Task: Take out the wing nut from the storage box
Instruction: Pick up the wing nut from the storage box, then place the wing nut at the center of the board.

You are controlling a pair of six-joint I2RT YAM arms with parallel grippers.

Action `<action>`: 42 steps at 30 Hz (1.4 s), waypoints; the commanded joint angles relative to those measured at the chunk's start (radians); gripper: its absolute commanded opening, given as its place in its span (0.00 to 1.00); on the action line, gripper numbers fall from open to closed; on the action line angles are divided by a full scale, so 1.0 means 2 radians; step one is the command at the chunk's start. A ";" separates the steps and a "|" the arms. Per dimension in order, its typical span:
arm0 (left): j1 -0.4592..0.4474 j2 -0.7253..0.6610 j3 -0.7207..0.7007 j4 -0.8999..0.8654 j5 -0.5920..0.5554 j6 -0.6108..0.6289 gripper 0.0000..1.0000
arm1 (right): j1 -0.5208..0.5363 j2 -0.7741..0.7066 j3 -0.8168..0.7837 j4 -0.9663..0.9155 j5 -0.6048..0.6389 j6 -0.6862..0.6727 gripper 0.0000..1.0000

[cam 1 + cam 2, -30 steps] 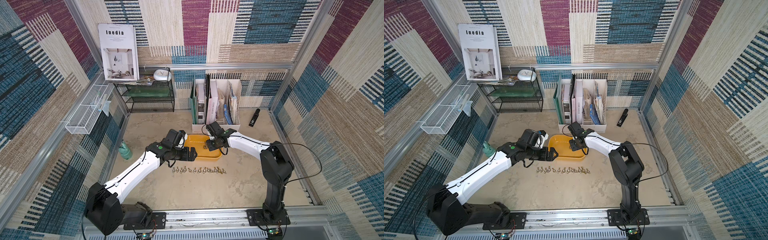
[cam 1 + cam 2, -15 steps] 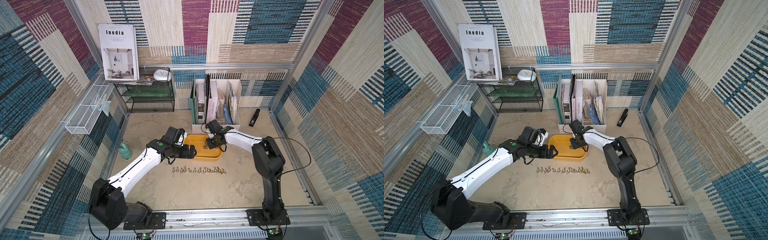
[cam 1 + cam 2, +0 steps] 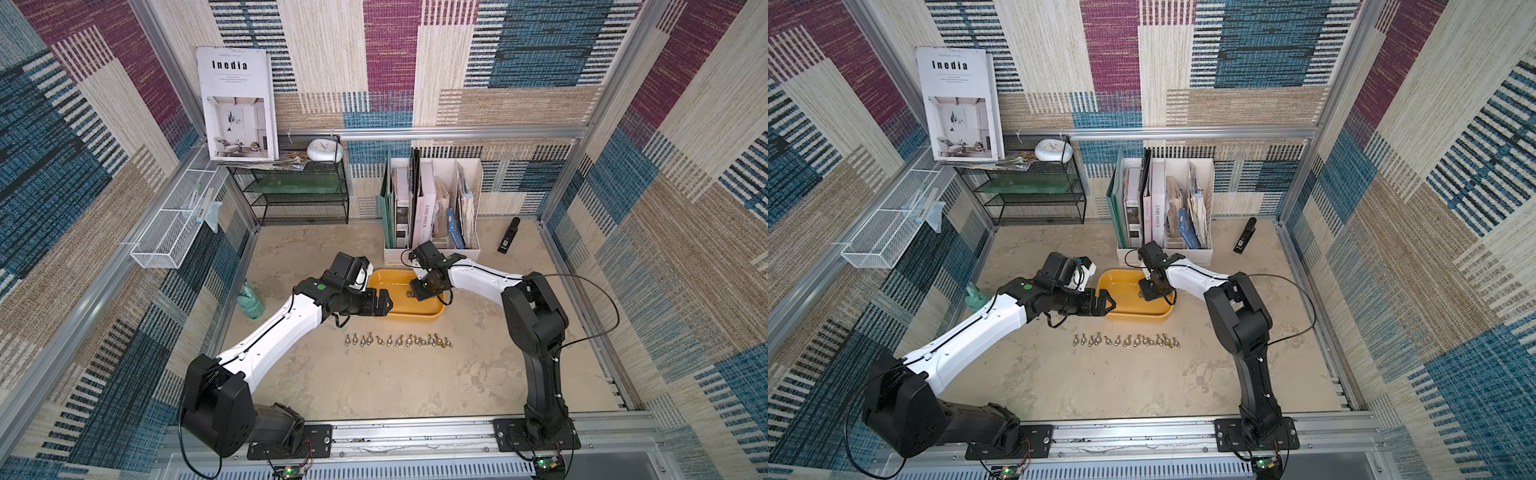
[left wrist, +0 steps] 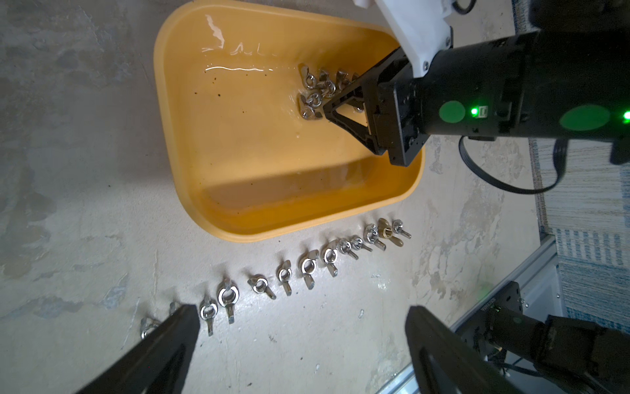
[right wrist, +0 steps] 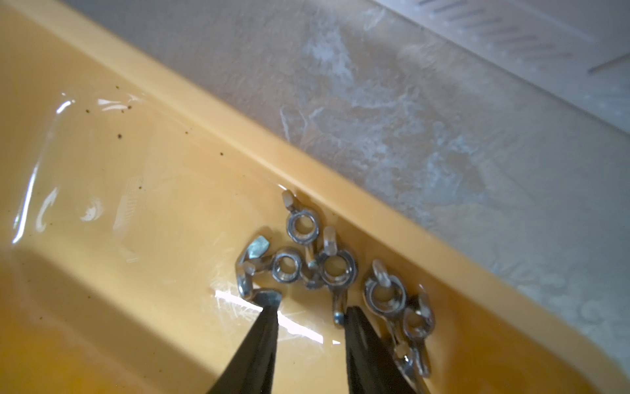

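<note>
The storage box (image 3: 415, 311) is a shallow yellow tub in mid-table, seen in both top views (image 3: 1133, 312). Several silver wing nuts (image 5: 327, 269) lie clustered against its far wall (image 5: 238, 136); the left wrist view shows the same wing nuts (image 4: 315, 92). My right gripper (image 5: 310, 305) reaches down into the box, tips at the cluster. Its jaws are narrowly open, and one nut's wing lies just inside one finger. My left gripper (image 4: 301, 317) hovers wide open and empty at the box's near left corner (image 3: 384, 301).
A row of several wing nuts (image 3: 399, 340) lies on the table in front of the box. A white file holder (image 3: 432, 249) stands right behind the box. A black stapler (image 3: 509, 235) lies far right, a green bottle (image 3: 250, 301) at the left wall.
My right gripper's jaws have narrowed over the nuts in the box, and the right arm's elbow has swung inward. My left gripper has stayed open near the box's corner.
</note>
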 commanded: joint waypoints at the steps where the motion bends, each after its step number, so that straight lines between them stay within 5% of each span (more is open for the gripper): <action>1: 0.001 -0.001 0.000 -0.001 0.009 0.003 0.99 | 0.000 0.001 0.005 -0.003 0.004 0.005 0.35; 18: 0.001 -0.015 -0.012 -0.001 0.010 0.001 0.99 | 0.000 0.003 0.014 -0.017 0.015 0.013 0.00; 30: 0.001 -0.026 -0.018 0.008 0.022 -0.001 0.99 | 0.007 -0.075 -0.036 -0.026 0.020 0.040 0.00; 42: -0.007 -0.024 -0.031 0.044 0.075 0.002 0.99 | 0.018 -0.231 -0.163 -0.045 0.048 0.117 0.00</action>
